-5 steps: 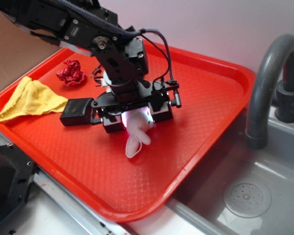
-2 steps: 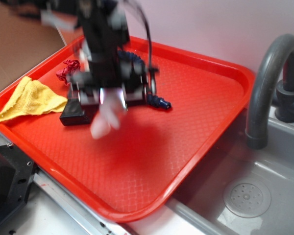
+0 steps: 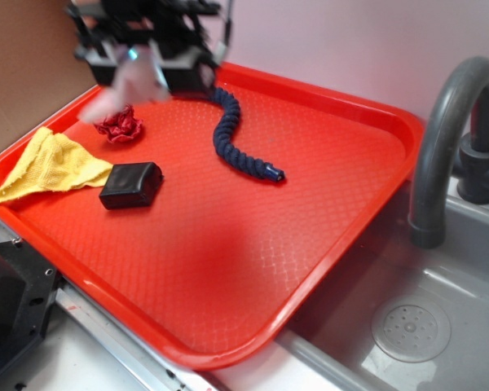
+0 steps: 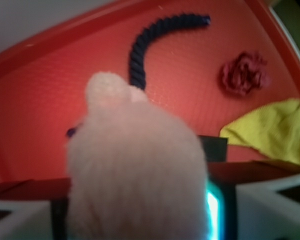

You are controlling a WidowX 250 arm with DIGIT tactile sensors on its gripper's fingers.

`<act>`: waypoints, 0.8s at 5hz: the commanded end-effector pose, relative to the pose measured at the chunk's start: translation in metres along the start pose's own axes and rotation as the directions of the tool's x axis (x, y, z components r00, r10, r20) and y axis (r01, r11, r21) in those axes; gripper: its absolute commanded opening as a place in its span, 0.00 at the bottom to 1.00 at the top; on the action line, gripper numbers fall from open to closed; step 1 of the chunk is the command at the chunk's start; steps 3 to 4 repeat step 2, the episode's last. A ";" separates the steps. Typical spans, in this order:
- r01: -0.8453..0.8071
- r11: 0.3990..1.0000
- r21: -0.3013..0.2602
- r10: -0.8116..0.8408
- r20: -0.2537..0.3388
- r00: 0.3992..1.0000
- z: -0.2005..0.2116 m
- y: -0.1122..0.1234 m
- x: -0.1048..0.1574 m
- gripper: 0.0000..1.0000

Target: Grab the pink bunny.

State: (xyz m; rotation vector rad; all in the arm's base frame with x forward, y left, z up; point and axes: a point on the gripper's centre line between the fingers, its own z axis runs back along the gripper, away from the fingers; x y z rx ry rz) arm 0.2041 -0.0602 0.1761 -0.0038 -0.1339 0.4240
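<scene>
Now: bunny up off the tray, clamped in the gripper

You have the gripper (image 3: 143,61) raised at the far left corner of the tray (image 3: 342,163), motion-blurred in the exterior view. Its fingers are closed on the bunny (image 3: 118,81), which hangs below them, pale pink, clear of the tray floor. In the wrist view the bunny (image 4: 135,170) fills the lower middle of the shot, fuzzy and out of focus, wedged between the two finger blocks, with a cyan glow on the right one.

Your surface is a red plastic tray with a fine diamond texture and a raised rim. On it: a navy rope (image 3: 232,134) curving from the far edge toward the middle, a dark red scrunchie (image 3: 120,126) near the left rim, a black box (image 3: 131,184) just in front of the scrunchie, apart from it. A yellow cloth (image 3: 49,167) drapes over the left rim, its corner near the box; touching or not, you cannot tell.

Room: the tray sits partly over a grey sink (image 3: 407,318) with a round drain (image 3: 410,331). A grey curved faucet (image 3: 444,138) stands at the right, just beyond the tray's right rim. A pale wall runs behind, brown cardboard (image 3: 24,73) at the far left, and a black metal part at the bottom left corner.
</scene>
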 end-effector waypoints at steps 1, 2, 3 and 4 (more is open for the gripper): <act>-0.071 0.991 -0.117 0.082 0.092 0.992 0.045 0.021 0.006 0.00; -0.109 0.993 -0.055 0.114 0.099 0.989 0.042 0.022 0.008 0.00; -0.109 0.993 -0.055 0.114 0.099 0.989 0.042 0.022 0.008 0.00; -0.109 0.993 -0.055 0.114 0.099 0.989 0.042 0.022 0.008 0.00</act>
